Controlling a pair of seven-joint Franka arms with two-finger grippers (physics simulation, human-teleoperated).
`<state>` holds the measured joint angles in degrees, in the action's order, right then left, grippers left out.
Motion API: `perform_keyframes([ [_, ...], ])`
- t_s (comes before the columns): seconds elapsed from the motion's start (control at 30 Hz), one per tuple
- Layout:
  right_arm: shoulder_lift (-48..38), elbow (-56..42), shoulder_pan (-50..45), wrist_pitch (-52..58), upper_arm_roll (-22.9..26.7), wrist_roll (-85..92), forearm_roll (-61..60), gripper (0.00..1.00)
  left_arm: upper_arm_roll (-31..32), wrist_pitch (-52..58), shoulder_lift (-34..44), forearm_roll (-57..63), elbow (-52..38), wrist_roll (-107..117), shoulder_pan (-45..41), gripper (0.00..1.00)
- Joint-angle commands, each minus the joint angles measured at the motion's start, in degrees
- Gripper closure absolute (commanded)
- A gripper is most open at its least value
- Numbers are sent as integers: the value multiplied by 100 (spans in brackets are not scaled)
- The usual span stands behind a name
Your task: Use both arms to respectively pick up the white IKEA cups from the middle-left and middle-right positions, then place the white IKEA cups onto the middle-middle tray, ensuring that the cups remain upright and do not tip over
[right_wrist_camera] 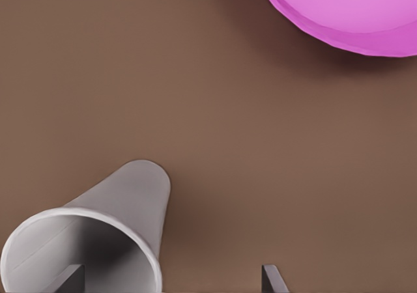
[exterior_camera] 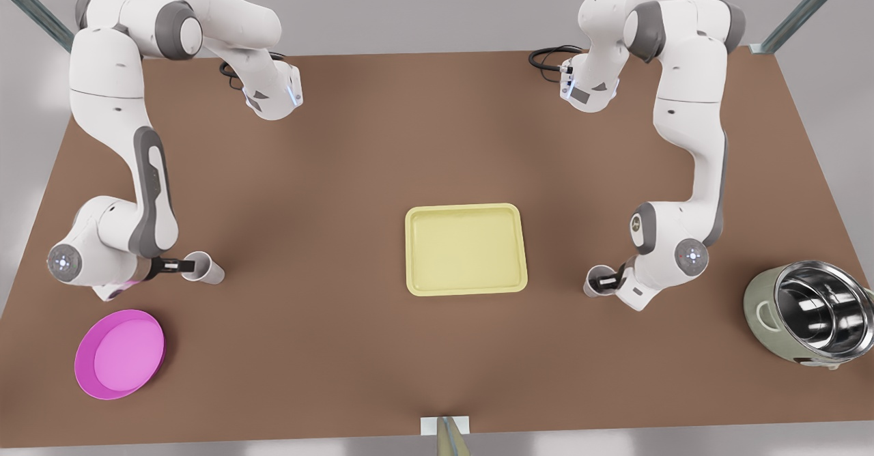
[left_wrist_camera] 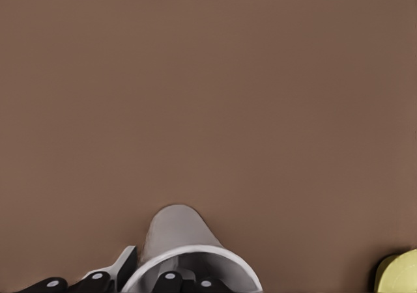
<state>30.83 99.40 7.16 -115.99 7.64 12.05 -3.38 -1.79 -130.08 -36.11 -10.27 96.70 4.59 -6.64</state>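
Observation:
Near the front view's left, one white IKEA cup (exterior_camera: 205, 269) (right_wrist_camera: 124, 195) stands on the brown table. My right gripper (exterior_camera: 186, 265) (right_wrist_camera: 171, 279) is open at its rim, one finger inside the cup and the other well outside the wall. The other white IKEA cup (exterior_camera: 595, 282) (left_wrist_camera: 176, 231) stands on the front view's right side. My left gripper (exterior_camera: 606, 280) (left_wrist_camera: 146, 273) is shut on its rim wall, one finger inside and one outside. Between the two cups lies the pale yellow tray (exterior_camera: 466, 208) (left_wrist_camera: 399, 270), with nothing on it.
A magenta bowl (exterior_camera: 120, 353) (right_wrist_camera: 339, 13) sits near the table's front edge, close to my right gripper. A steel-lined pot (exterior_camera: 812, 319) stands at the front view's far right. Bare brown table separates each cup from the tray.

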Motion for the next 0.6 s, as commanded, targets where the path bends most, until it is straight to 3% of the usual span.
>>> perform_keyframes([
  [0.0, -33, 105, 5, -494, 1, 228, -14, 0, 21, -106, 16, -239, -2, -11, 5, 67],
  [0.17, -7, 211, 31, -556, 1, 228, -22, 0, 143, 17, 157, -239, -2, 156, -12, 79],
  [0.3, 125, 167, 22, -670, -8, 228, -58, 0, 267, 333, 174, -212, -274, 1113, -328, 79],
  [0.47, 248, 132, 13, -714, -17, 228, -251, 0, 1119, 1344, 544, 209, -442, 2439, -733, 79],
  [0.5, 248, 132, 22, -714, -26, 332, -251, 6, 1382, 1126, 544, 376, -407, 2696, -698, 79],
  [0.53, 248, 132, 13, -714, -26, 500, -339, 32, 1567, 704, 552, 368, -354, 2881, -663, 79],
  [0.57, 248, 123, 22, -705, -26, 570, -339, 45, 1620, 202, 544, 341, -222, 2881, -689, 79],
])
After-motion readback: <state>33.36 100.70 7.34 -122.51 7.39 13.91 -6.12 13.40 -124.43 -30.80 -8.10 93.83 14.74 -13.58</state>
